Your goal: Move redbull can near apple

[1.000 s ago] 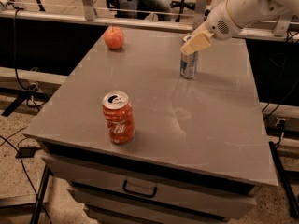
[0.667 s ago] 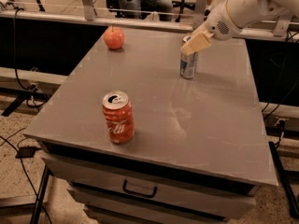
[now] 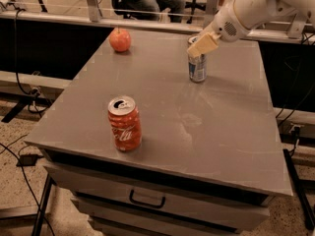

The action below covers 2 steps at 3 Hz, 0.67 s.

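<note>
Your gripper (image 3: 202, 45) is right down on the top of the upright redbull can (image 3: 197, 69), it's actually got a grip, and that can's well apart from the apple (image 3: 120, 39), off to its right as the camera sees it.

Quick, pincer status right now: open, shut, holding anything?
The pincer: at the top of the redbull can, which stands upright; clamped on the can.
</note>
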Each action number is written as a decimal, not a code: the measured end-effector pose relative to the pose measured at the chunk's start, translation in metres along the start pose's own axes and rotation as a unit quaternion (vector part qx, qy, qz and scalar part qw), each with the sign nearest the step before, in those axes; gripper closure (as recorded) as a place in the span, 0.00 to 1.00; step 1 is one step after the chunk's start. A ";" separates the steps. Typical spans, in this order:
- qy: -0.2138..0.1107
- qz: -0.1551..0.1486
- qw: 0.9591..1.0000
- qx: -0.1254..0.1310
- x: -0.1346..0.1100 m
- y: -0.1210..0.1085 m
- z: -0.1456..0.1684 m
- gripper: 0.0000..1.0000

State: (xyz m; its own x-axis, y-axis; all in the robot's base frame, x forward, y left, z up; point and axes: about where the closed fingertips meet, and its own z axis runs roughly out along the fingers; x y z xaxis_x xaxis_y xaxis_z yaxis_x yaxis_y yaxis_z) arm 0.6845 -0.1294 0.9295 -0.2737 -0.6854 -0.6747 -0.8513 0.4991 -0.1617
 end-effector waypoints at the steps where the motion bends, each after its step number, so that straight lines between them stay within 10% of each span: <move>1: -0.019 -0.009 1.000 -0.021 -0.018 0.000 0.012 1.00; 2: -0.044 -0.018 0.998 -0.044 -0.039 -0.002 0.030 1.00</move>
State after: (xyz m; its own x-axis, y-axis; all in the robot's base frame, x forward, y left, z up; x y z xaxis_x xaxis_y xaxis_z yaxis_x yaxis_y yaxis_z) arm 0.7101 -0.0871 0.9344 -0.2054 -0.6506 -0.7311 -0.8970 0.4239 -0.1253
